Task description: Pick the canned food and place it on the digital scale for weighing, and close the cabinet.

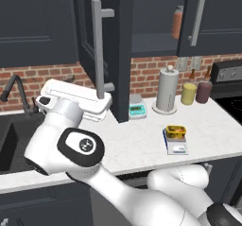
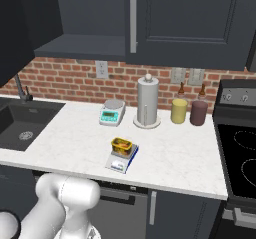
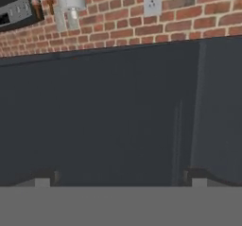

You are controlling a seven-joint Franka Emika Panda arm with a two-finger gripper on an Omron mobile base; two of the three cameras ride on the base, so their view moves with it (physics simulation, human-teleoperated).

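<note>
One canned food [image 2: 121,144] flat atop digital scale [image 2: 121,160]

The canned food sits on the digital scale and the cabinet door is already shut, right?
Not quite. The canned food does sit on the digital scale, but the cabinet door stands open, swung out over the counter in the left base view.
</note>
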